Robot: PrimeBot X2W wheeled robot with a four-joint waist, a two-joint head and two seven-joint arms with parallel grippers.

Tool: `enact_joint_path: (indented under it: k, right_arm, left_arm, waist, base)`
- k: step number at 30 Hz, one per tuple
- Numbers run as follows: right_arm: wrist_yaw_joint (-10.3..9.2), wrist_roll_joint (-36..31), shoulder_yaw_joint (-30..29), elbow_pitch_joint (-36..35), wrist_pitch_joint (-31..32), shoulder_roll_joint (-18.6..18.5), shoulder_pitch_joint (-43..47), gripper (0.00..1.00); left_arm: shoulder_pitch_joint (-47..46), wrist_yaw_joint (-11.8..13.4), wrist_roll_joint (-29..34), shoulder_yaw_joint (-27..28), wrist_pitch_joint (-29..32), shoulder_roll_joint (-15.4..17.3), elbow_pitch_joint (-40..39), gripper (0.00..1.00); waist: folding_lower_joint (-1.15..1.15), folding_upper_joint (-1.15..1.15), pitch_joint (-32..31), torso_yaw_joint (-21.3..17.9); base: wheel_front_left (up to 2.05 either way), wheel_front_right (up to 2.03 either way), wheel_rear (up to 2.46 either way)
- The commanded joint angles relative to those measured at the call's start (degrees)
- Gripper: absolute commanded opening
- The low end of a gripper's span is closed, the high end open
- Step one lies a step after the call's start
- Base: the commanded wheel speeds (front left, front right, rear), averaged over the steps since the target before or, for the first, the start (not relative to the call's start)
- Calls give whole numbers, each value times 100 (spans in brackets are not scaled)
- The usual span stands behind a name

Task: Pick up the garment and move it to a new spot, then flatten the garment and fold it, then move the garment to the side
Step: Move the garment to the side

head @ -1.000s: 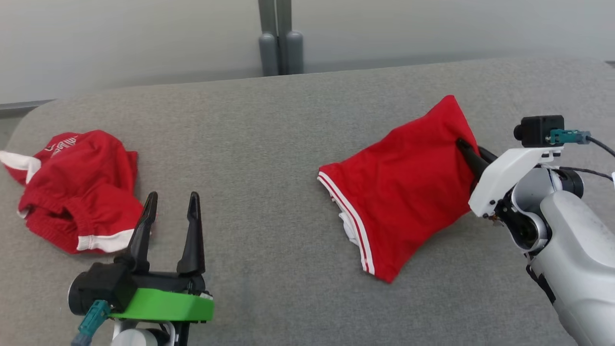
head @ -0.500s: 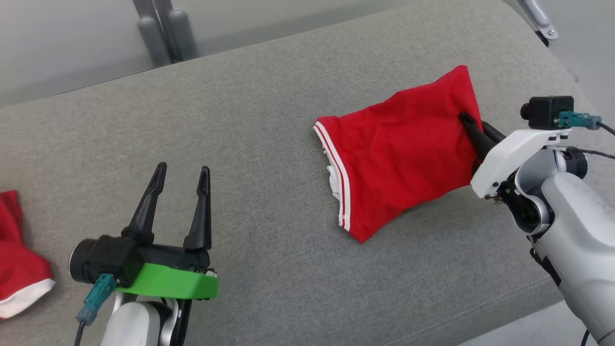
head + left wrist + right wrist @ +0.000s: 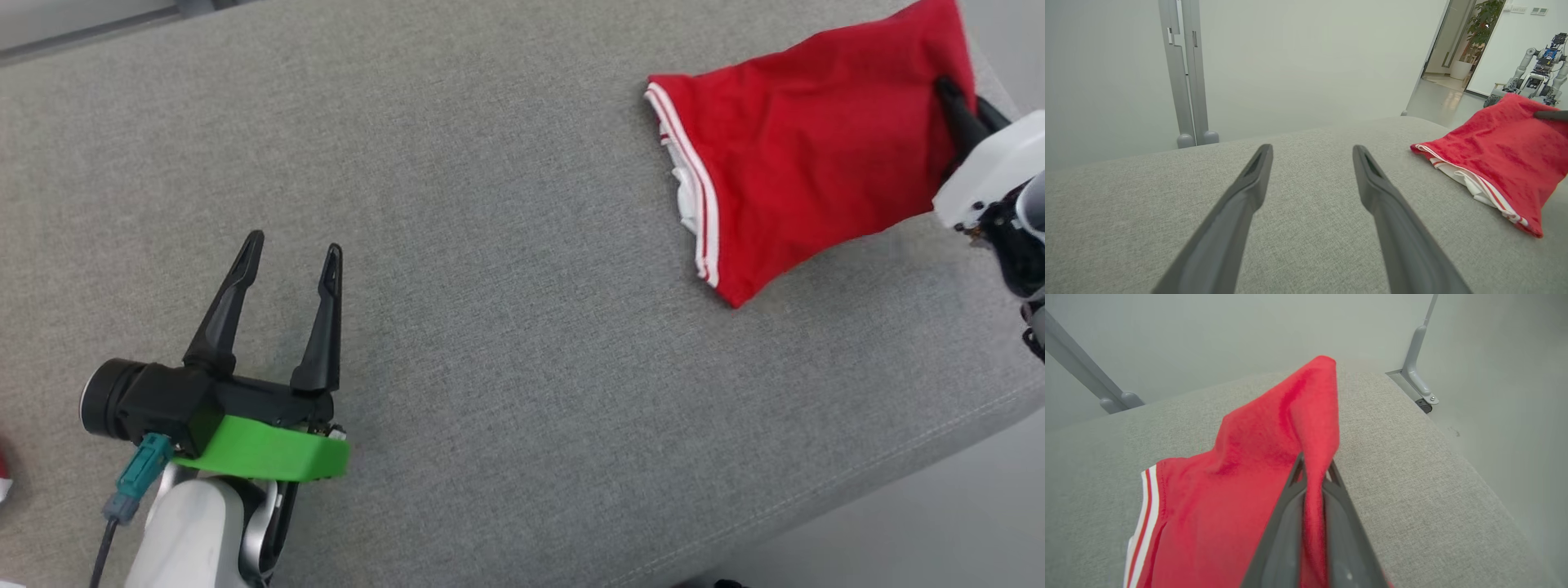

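Note:
The garment (image 3: pixel 800 155) is red with white stripes along one hem and lies folded near the right end of the grey cushion (image 3: pixel 506 245). My right gripper (image 3: pixel 951 94) is shut on its right edge. In the right wrist view the red cloth (image 3: pixel 1241 490) is pinched between the closed fingers of that gripper (image 3: pixel 1314 465), and a peak of it rises above them. My left gripper (image 3: pixel 294 243) hovers open over bare cushion at the lower left, far from the garment. In the left wrist view that gripper (image 3: pixel 1312 149) holds nothing, and the garment (image 3: pixel 1502 155) lies to its right.
The cushion's front edge (image 3: pixel 898 457) runs along the lower right, with floor beyond it. A sliver of another red cloth (image 3: pixel 2 478) shows at the left edge. A grey post (image 3: pixel 1186 81) stands behind the cushion. Another robot (image 3: pixel 1535 69) stands in the far room.
The camera has swung right, so the other red cloth slid almost out at the left. My right gripper carried the garment toward the cushion's right end. The left gripper stayed open.

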Motion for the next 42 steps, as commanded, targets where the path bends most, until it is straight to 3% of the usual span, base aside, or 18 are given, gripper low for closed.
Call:
enact_joint_path:
  k: [1, 5, 11, 12, 13, 14, 22, 31, 42]
  right_arm:
    - [3, 77, -19, 99, -72, -81, -129, 0]
    - [2, 153, -34, 437, -238, -447, -396, 0]
    - [2, -47, 103, 1047, -553, -506, -769, 0]
    - [2, -66, 121, 1166, -588, -494, -829, 8]
    - [2, -113, 142, 1280, -621, -511, -872, 44]
    - [2, -168, 147, 1434, -700, -538, -935, 100]
    - [2, -848, 24, 1978, -1298, -534, -1244, 100]
    - [2, -1658, -902, 83, -1301, -295, -222, 100]
    - [2, -2299, -1576, -1971, -1302, 550, 2045, 100]
  left_arm:
    - [-129, -10, 44, 24, 20, 88, -57, 100]
    - [-200, 22, 55, 52, 111, 186, -205, 100]
    - [-287, 28, 61, 15, 207, 262, -342, 100]
    - [-300, 28, 52, 8, 222, 267, -352, 100]
    - [-315, 30, 45, 0, 232, 267, -355, 100]
    - [-335, 40, 37, -9, 227, 256, -351, 100]
    - [-234, 94, -88, 10, 50, 110, -125, 100]
    - [174, 191, -274, 297, -85, -57, 140, 100]
    - [1043, 237, -461, 900, -91, -135, 177, 100]
  waist:
    - [0, 0, 335, 146]
    - [0, 0, 587, 249]
    - [0, 0, 834, 333]
    - [0, 0, 851, 348]
    - [0, 0, 866, 366]
    - [0, 0, 874, 395]
    - [0, 0, 506, 639]
    - [0, 0, -467, 1007]
    - [0, 0, -1617, 1525]
  base:
    - [0, 0, 0]
    - [0, 0, 0]
    - [0, 0, 0]
    - [0, 0, 0]
    - [0, 0, 0]
    - [0, 0, 0]
    - [0, 0, 0]
    - [0, 0, 0]
    - [0, 0, 0]
